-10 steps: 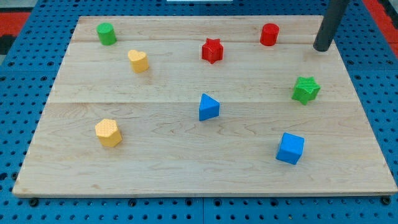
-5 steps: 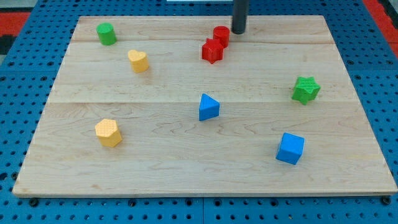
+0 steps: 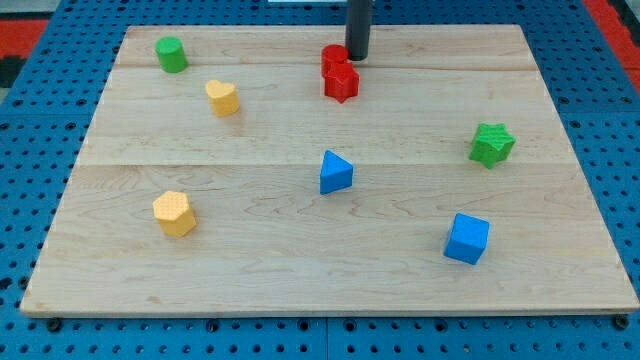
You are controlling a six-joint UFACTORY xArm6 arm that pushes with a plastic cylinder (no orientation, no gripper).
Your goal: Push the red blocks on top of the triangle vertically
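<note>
Near the board's top edge, my tip (image 3: 357, 57) — a bare rod, no jaws — touches the red cylinder (image 3: 333, 57) stacked behind the red star (image 3: 342, 82), lined above the blue triangle (image 3: 335, 172).

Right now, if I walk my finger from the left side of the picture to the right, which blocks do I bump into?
Green cylinder → yellow hexagon → yellow heart-like block → blue triangle → blue cube → green star. The two red blocks sit bunched above the triangle, so I skipped them.

Single view; high, angled down; whole board (image 3: 300, 270) framed.
</note>
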